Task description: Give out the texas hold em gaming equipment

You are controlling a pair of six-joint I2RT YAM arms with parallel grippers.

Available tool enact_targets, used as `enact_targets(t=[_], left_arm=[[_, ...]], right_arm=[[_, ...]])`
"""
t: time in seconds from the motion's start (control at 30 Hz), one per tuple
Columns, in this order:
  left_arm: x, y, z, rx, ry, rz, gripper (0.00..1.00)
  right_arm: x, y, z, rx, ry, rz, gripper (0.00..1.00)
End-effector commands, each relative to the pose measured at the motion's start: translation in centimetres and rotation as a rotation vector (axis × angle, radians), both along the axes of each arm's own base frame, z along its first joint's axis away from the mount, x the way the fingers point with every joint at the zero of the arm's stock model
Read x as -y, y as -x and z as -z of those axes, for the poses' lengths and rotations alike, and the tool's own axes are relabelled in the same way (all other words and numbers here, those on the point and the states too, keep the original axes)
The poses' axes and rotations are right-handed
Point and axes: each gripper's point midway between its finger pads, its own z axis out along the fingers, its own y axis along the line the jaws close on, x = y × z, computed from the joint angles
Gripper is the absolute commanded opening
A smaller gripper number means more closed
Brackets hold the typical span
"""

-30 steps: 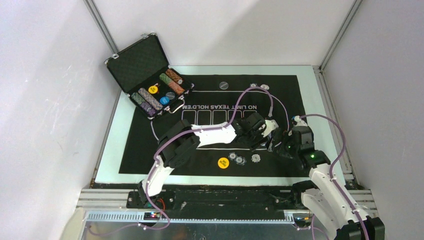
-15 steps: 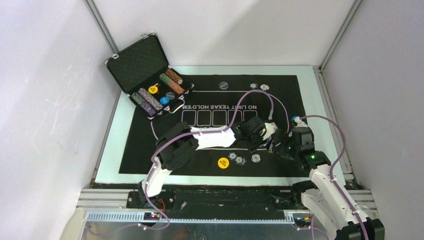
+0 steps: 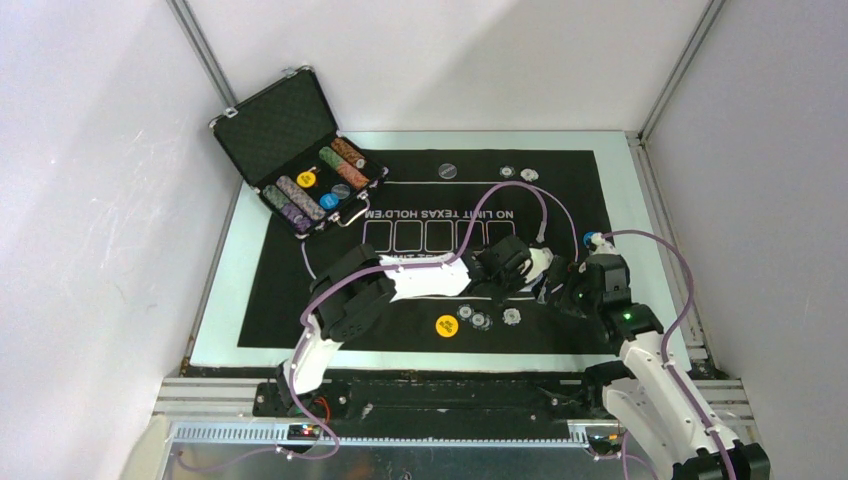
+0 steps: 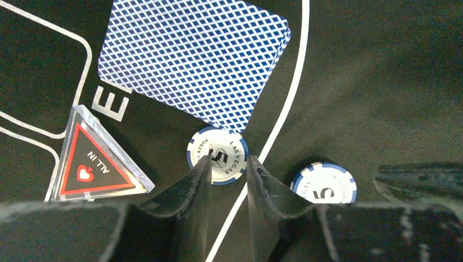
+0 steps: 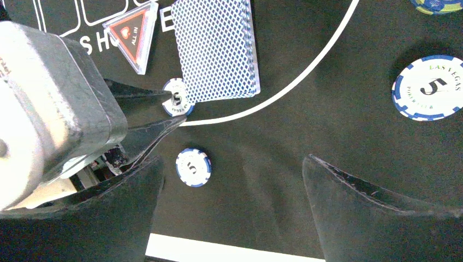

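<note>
A blue-and-white poker chip (image 4: 217,158) marked 5 is seen lying flat and face up on the black mat (image 4: 382,82), toward the near right of the tabletop (image 3: 225,300), just beside the white curved line. It is straddled by the left gripper (image 4: 226,165), whose fingers are drawn in narrow over its rim; whether they actually pinch it cannot be told. The deck of blue-backed cards (image 4: 194,60) is set just beyond the chip, one corner pointed at it, its long axis running away from the right gripper but across in front of the left one. The triangle marker (image 4: 90,164) is laid beside the deck, one corner turned toward the left gripper. A second chip (image 5: 193,167) is found on the mat between the widely spread fingers of the right gripper (image 5: 233,161), untouched.
</note>
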Motion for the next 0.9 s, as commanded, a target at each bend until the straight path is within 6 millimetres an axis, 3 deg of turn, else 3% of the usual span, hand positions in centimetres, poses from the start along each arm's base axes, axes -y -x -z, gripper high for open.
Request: enact_targets(t=[0.0,0.23,0.37,0.53,0.63,0.7,0.87], left_arm=[[-3.2,1.7,1.8,-0.023,-0.121,-0.016,0.29],[-2.7,0.7,-1.8,0.041,-0.03,-0.061,0.28],[-2.5,1.0,-2.6,0.033,0.0,-0.054,0.29],[-3.0,-0.4,-4.5,0.057,0.064,-0.187,0.44],[-3.3,-1.3,-5.8,0.047,0.123,-0.272,0.67],[-3.1,-1.4,-6.4,0.038,0.148,-0.291,0.74],[-2.6,-2.0,-5.4,0.013,0.123,-0.348,0.79]], right_arm=[[0.2,-1.0,-1.0,0.056,-0.004,0.023,0.99],[0.3,-1.0,-1.0,0.057,-0.003,0.026,0.99],[0.3,-1.0,-1.0,0.057,-0.003,0.027,0.99],[0.3,-1.0,-0.9,0.054,-0.001,0.027,0.99],[0.3,-1.0,-0.9,0.052,0.001,0.029,0.99],[0.4,-1.0,-0.8,0.051,0.003,0.031,0.99],[0.4,-1.0,-0.8,0.049,0.004,0.03,0.99]])
